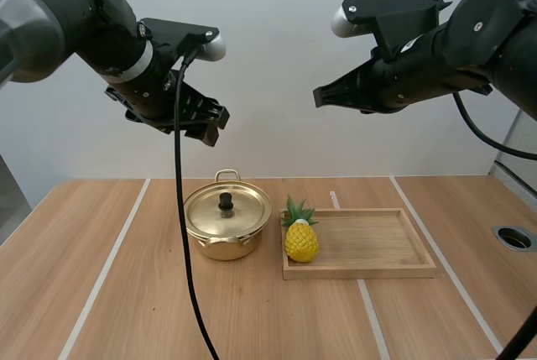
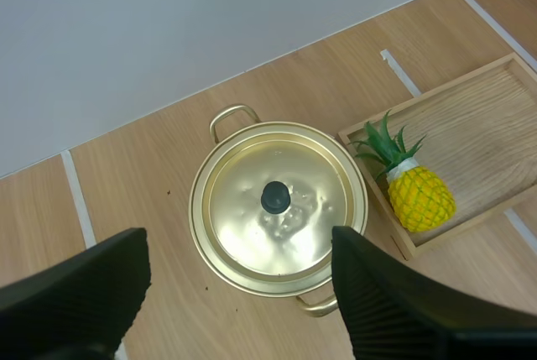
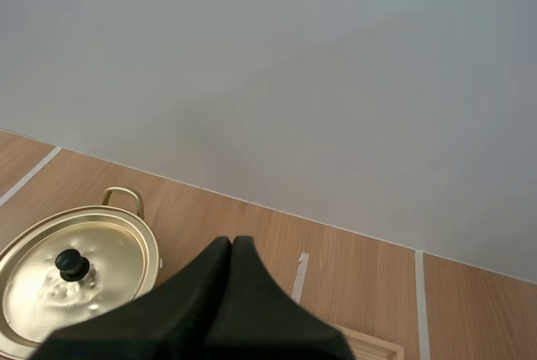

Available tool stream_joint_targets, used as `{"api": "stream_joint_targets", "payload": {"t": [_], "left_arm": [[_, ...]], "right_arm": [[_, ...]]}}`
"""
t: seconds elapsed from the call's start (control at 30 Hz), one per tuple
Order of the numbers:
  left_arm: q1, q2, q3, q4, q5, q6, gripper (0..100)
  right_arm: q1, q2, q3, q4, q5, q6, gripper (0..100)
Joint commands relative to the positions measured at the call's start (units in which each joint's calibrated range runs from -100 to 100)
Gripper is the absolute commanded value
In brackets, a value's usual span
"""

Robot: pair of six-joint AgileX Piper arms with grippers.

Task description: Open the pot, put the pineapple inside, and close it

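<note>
A gold pot (image 1: 226, 224) stands on the table with its lid (image 2: 279, 206) on, a black knob (image 2: 275, 196) at the lid's middle. A yellow pineapple (image 1: 301, 238) with green leaves lies at the left end of a wooden tray (image 1: 394, 269). My left gripper (image 1: 204, 122) hangs high above the pot, open, its fingers (image 2: 382, 293) wide apart either side of the lid. My right gripper (image 1: 323, 95) hovers high over the tray, shut on nothing, its fingers (image 3: 222, 301) together as one wedge. The pot (image 3: 75, 280) is also below and beside that wedge.
The tray (image 2: 495, 100) sits just right of the pot, its bed bare beyond the pineapple (image 2: 419, 196). White tape lines (image 1: 105, 268) cross the table. A round hole (image 1: 513, 237) is set in the table near the right edge.
</note>
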State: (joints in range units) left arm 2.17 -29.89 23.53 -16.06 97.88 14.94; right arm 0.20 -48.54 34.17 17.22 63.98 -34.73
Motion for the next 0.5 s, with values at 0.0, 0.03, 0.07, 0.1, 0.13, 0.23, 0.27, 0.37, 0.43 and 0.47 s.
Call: {"api": "stream_joint_targets", "payload": {"t": [0.0, 0.03, 0.07, 0.1, 0.13, 0.23, 0.27, 0.37, 0.43, 0.47], "left_arm": [[0.08, 0.82, 3.08, -2.15, -2.46, 0.67, 100], [0.08, 1.4, 4.45, -2.53, -3.1, 0.78, 100], [0.08, 1.88, 5.8, -2.95, -3.92, 0.96, 100], [0.08, 2.45, 7.09, -3.52, -4.86, 1.35, 100], [0.08, 2.94, 8.05, -3.79, -6.39, 1.62, 100], [0.08, 4.41, 11.43, -4.52, -13.16, 3.3, 100], [0.08, 4.98, 12.08, -5.07, -14.55, 3.89, 100], [0.08, 7.17, 13.21, -6.24, -16.9, 4.98, 100], [0.08, 9.11, 13.24, -6.37, -18.12, 4.98, 100], [0.08, 10.29, 13.24, -6.37, -18.95, 5.33, 100]], "right_arm": [[0.07, -0.21, -0.44, 0.06, 0.22, -0.28, 0], [0.07, -0.21, -0.44, 0.06, 0.22, -0.28, 0], [0.07, -0.21, -0.44, 0.06, 0.64, -0.28, 0], [0.07, -0.21, -0.44, 0.06, 1.03, -0.28, 0], [0.07, -0.21, -0.44, 0.06, 1.68, -0.28, 0], [0.07, -0.21, -0.44, 0.18, 3.28, -0.28, 0], [0.07, -0.21, -0.44, 0.18, 3.28, -0.28, 0], [0.07, -0.21, -0.44, 0.69, 3.28, -0.28, 0], [0.07, -0.21, -0.44, 1.37, 3.28, -0.28, 0], [0.07, -0.21, -0.44, 1.67, 3.28, -0.28, 0]]}}
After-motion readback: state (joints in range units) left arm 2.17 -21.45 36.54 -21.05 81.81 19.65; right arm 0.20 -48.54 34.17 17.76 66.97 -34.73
